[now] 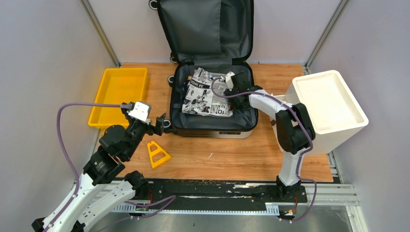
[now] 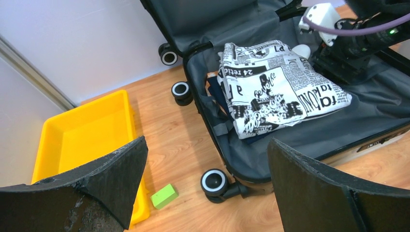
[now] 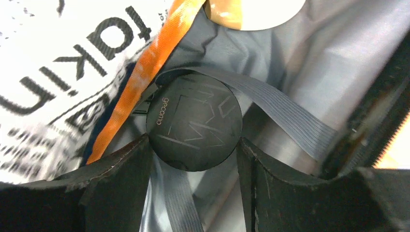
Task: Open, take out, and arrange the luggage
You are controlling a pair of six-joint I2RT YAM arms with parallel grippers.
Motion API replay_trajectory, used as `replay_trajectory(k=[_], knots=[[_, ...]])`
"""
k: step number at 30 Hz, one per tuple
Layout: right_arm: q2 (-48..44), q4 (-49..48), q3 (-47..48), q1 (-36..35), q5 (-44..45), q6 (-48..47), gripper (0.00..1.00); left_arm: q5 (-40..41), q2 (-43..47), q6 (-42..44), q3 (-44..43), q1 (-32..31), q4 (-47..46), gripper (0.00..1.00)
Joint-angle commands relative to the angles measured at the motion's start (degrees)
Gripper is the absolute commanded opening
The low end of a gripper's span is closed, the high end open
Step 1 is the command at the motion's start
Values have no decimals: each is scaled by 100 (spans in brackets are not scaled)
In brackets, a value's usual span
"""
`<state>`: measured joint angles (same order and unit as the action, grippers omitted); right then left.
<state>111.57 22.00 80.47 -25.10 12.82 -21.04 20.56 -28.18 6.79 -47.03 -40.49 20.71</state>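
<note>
The luggage [image 1: 212,129] lies open on the table, its lid leaning up against the back wall and its dark grey lining [image 2: 290,140] showing. A folded newspaper-print cloth [image 1: 205,94] [image 2: 275,82] [image 3: 58,63] rests inside. My right gripper [image 1: 226,91] [image 3: 193,142] reaches into the case at the cloth's right edge. Its fingers press both sides of a black round disc [image 3: 193,123] lying on grey straps. An orange strap [image 3: 145,72] runs beside the disc. My left gripper [image 1: 162,124] [image 2: 207,142] hovers open at the case's front left corner, above a wheel [image 2: 214,182], holding nothing.
A yellow tray [image 1: 118,92] [image 2: 82,135] sits left of the case, with a small green block [image 2: 163,195] at its near corner. A yellow triangular piece [image 1: 157,153] lies in front. A white bin [image 1: 329,106] stands at the right. Walls close the back and sides.
</note>
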Motion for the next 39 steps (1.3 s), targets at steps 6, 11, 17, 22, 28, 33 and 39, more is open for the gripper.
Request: replay_trajectory(k=[6, 11, 17, 22, 28, 33, 39], knots=[[-1388, 122, 90, 43, -446, 609, 47, 97, -28, 100, 0, -3, -185, 100], [-1807, 721, 348, 120, -161, 1181, 46, 144, -35, 106, 17, -7, -191, 100], [-2744, 1531, 229, 235, 181, 2847, 45, 171, -103, 118, 2, -4, -167, 100], [-3441, 2655, 206, 578, 385, 4327, 45, 202, -74, 117, 18, -3, -172, 100], [-4121, 3158, -146, 875, 415, 5007, 42, 108, -85, 89, 22, -3, -179, 100], [-4474, 3183, -845, 917, 373, 5244, 46, 2, -187, 44, 17, -6, -178, 100], [-4965, 3140, -1385, 1078, 475, 5571, 46, -104, -168, 5, 10, -5, -180, 100]])
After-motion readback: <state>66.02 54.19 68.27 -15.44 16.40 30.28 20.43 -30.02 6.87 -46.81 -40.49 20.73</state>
